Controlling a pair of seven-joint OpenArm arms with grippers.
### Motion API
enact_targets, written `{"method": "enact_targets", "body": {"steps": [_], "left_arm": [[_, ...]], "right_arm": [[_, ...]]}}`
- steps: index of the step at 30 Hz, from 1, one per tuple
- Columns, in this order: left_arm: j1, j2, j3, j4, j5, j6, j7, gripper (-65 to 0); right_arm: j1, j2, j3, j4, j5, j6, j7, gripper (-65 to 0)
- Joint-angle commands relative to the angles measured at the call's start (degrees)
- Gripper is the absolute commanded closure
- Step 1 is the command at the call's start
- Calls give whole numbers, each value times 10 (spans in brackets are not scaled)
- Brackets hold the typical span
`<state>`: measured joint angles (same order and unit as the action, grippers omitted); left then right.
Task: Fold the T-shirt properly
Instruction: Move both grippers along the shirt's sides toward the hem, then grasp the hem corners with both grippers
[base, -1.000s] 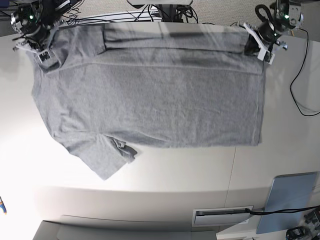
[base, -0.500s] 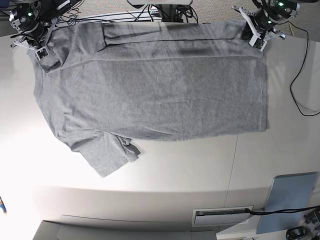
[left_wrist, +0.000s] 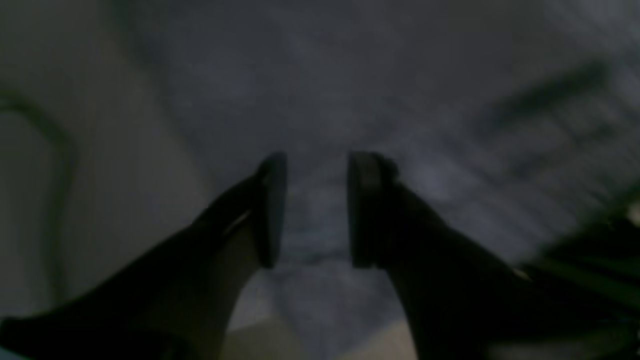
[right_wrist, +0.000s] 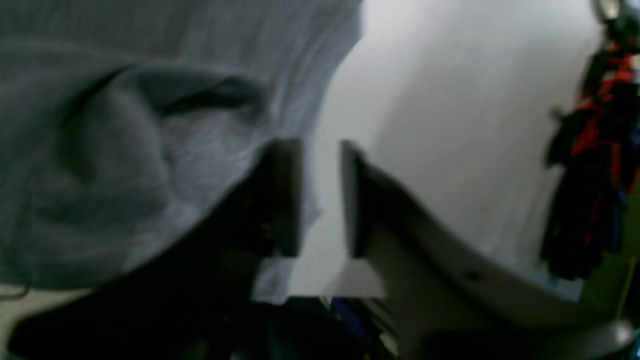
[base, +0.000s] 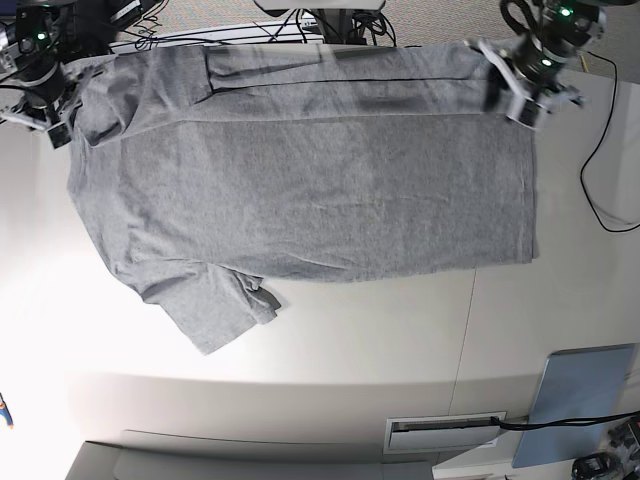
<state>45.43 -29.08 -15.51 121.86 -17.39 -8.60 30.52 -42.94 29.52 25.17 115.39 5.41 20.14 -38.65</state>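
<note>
Grey T-shirt (base: 300, 190) lying partly folded on white table (base: 300, 415) | left gripper (left_wrist: 317, 210), right gripper (right_wrist: 322, 200) standing parted, gripping nothing | far-edge folds possibly slipping or creasing if departing fingertips are snagging cloth

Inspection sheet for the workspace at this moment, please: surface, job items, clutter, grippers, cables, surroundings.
Surface: white table, a thin seam line running through its front part.
Job items: grey T-shirt, spread wide, far edge folded over in bands, one sleeve sticking out toward the near side; not yet a compact fold.
Clutter: nothing seen on the shirt.
Grippers: left gripper open over the shirt, holding nothing; right gripper open at the shirt's edge, holding nothing.
Cables: black cable looping down the side by the left arm; another crossing the near corner.
Surroundings: blue panel at the near corner.
</note>
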Motion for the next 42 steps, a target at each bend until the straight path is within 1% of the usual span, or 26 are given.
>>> {"method": "enact_targets", "body": {"steps": [1, 2, 4, 7, 9, 13, 16, 20, 22, 25, 26, 31, 35, 37, 40, 42], "left_arm": [[-7, -6, -14, 9, -2, 3, -9, -260], [-17, -6, -23, 8, -4, 3, -9, -282], [-44, -6, -37, 3, -26, 2, -9, -323], [-106, -6, -43, -23, -58, 0, -4, -335], [-149, -6, -43, -52, -79, -5, 13, -335], [-235, 0, -43, -124, -80, -7, 21, -335], [-287, 0, -42, -179, -100, -25, 28, -335], [-354, 0, -41, -266, -131, -50, 46, -335], [-383, 0, -41, -310, -144, -51, 46, -335], [-433, 0, -41, -373, -148, -78, 46, -335], [-450, 0, -41, -394, -148, -80, 46, -335], [-530, 0, -17, -507, -148, -78, 57, -335], [-583, 0, 22, -588, -145, -79, 56, -335], [-604, 0, 40, -615, -132, -70, 55, -335], [-626, 0, 62, -639, -110, -42, 54, -335], [-633, 1, 68, -651, -103, -40, 55, -335]], "right_arm": [[4, 8, 7, 8, -2, -6, 18, -220], [10, 8, 7, 8, -2, -6, 24, -246], [24, 8, 7, 8, 15, -5, 31, -260], [57, 8, 7, 8, 75, -5, 19, -260], [84, 6, 7, 8, 109, -5, -8, -260], [146, -4, 7, 8, 139, -5, -85, -260], [176, -12, 7, 8, 157, -4, -104, -260], [192, -26, -8, 8, 158, -4, -104, -260], [195, -27, -26, 7, 157, -4, -103, -260], [201, -28, -63, 7, 130, -5, -102, -260], [205, -30, -74, 7, 120, -5, -102, -260], [221, -33, -115, 7, 95, -7, -102, -260], [232, -33, -122, 7, 95, -7, -102, -260], [237, -33, -122, 7, 88, -8, -102, -260], [241, -33, -122, 7, 84, -13, -102, -260], [241, -33, -122, 7, 85, -13, -97, -260]]}}
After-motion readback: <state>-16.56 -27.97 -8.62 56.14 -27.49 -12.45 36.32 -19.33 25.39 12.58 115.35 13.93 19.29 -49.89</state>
